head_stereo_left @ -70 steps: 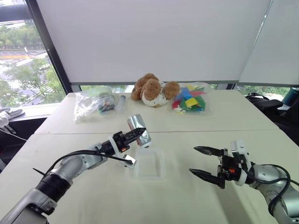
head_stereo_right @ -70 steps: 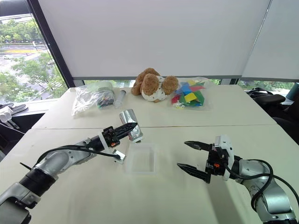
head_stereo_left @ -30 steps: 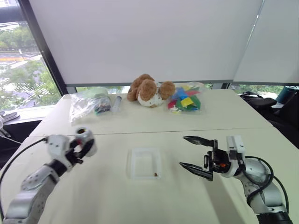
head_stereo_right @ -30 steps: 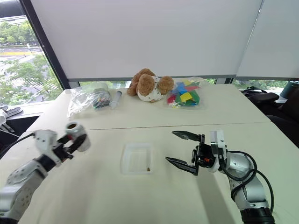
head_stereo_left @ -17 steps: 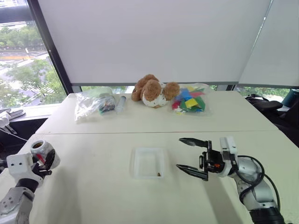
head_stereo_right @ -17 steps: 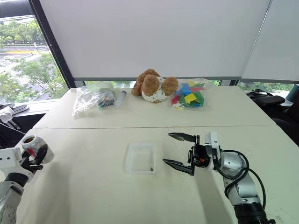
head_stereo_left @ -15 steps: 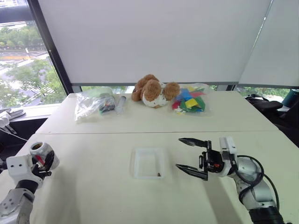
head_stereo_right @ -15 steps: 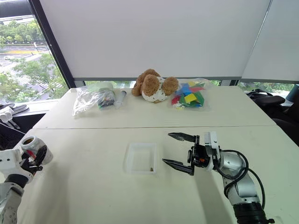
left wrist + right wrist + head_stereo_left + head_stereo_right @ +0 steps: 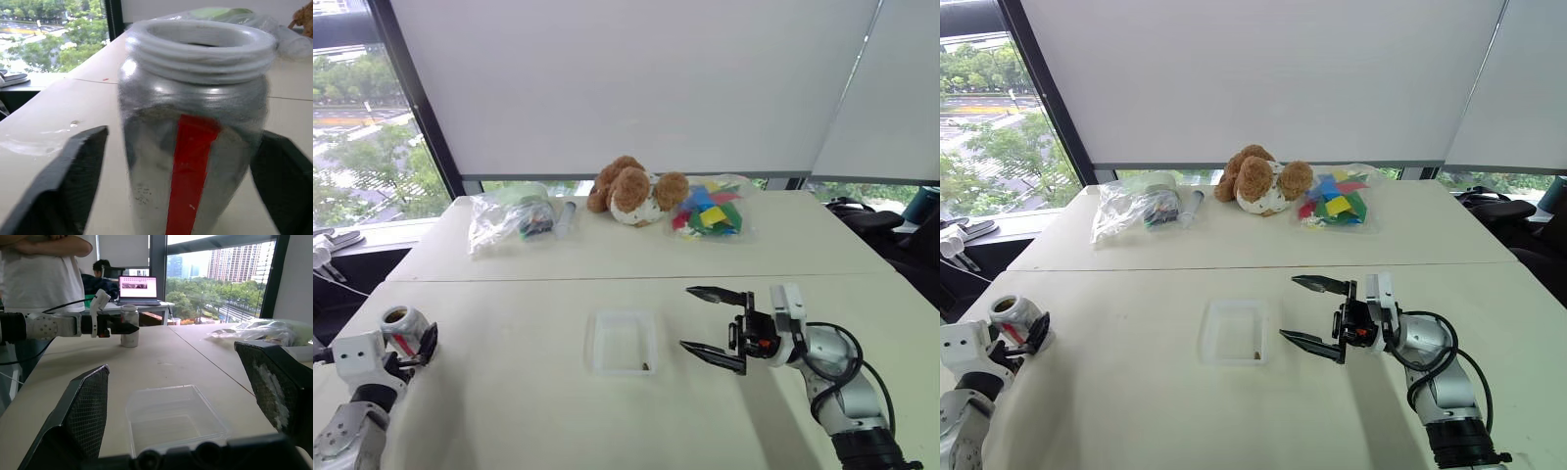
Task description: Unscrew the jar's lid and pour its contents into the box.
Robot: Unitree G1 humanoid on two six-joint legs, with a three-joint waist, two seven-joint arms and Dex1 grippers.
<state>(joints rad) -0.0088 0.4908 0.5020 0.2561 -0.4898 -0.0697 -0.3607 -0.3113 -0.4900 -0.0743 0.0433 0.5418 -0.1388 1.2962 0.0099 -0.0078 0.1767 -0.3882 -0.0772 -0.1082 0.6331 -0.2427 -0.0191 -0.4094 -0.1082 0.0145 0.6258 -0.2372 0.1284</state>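
Left gripper (image 9: 419,345) spread wide, fingers flanking jar (image 9: 399,329) without touching; jar upright, lidless, on table (image 9: 509,392) near its left edge. Right gripper (image 9: 703,321) wide open, empty, just right of box (image 9: 623,342). Few dark contents (image 9: 645,368) in box corner nearest it. Bare tabletop between jar and box.

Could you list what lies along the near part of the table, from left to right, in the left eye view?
Left gripper → jar, standing open between its spread fingers → box → right gripper, open and holding nothing.
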